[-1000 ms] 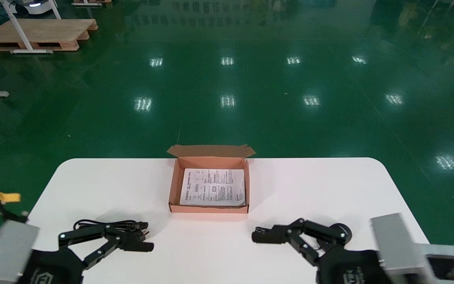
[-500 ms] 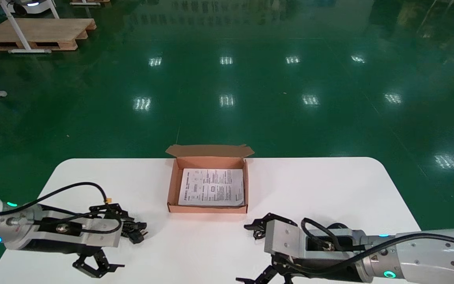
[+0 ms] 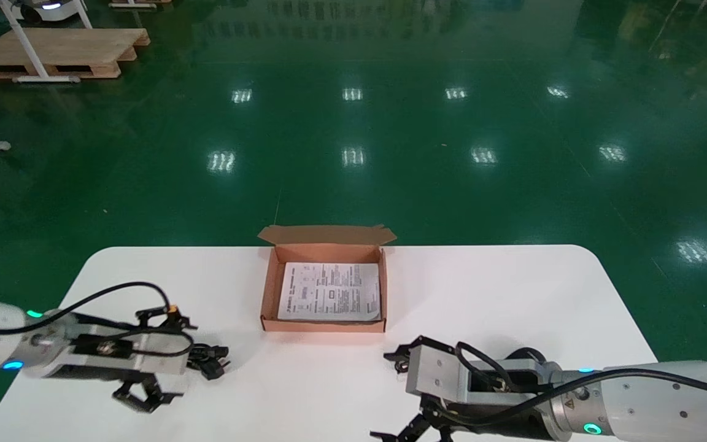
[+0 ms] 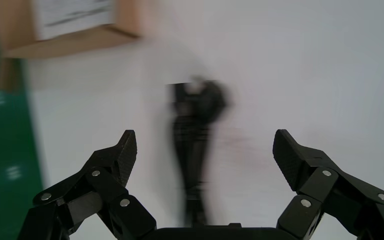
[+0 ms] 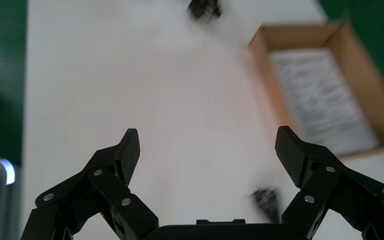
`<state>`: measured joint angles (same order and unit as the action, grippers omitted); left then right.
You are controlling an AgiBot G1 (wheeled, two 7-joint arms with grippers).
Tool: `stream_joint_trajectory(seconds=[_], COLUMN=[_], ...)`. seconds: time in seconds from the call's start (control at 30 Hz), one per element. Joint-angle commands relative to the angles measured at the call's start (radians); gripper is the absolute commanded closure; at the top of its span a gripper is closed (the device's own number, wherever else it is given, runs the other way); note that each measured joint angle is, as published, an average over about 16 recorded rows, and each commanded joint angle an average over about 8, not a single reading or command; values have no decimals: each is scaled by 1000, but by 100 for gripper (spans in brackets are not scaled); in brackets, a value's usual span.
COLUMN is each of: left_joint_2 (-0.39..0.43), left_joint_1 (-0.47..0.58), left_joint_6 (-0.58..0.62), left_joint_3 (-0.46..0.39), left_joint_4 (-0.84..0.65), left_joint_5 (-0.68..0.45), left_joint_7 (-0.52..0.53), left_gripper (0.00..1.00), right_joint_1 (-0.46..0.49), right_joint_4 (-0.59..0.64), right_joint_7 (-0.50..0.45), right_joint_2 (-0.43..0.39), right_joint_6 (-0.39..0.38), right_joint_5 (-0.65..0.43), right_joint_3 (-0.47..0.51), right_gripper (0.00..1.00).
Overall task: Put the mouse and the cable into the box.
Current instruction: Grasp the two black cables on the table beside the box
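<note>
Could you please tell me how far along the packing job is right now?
Nothing is packed yet: the box holds only a paper sheet. The left gripper, fingers open, is lined up on the cable, which lies on the table. The right gripper is open and empty; the mouse sits by its arm. Both items are left to pack.

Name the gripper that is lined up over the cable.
The left gripper: the black cable lies on the table between its open jaws. The right gripper, also open, has it far across the table.

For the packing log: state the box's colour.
Orange-brown cardboard box, clearest in the head view.
</note>
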<state>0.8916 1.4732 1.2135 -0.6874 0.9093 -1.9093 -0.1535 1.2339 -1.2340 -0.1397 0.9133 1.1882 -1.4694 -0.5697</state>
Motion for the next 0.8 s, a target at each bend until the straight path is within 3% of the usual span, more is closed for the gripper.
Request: stream_joint_trajectory(seconds=[0.03,0.23,0.8], left_joint_2=[24,105,218], left_joint_1=[1,50,114], left_joint_6=[-67,-169,-247], left_joint_3=[-11,-34,-30], left_joint_4=[-21,-228,-591], left_joint_5=[-54,-132,-103], left_joint_7=[-14,-81,-258], left_gripper=[0,0,0], right_joint_1=[1,2,-8], right_joint_4=[-17,-35,-65], right_joint_7=[-14,-27,-49], right_joint_2=[12,16,0], right_joint_6=[-22,-37,-35], right_joint_5=[-18,-46,-73], right_joint_3=[-4,-12,-22], right_gripper=[0,0,0])
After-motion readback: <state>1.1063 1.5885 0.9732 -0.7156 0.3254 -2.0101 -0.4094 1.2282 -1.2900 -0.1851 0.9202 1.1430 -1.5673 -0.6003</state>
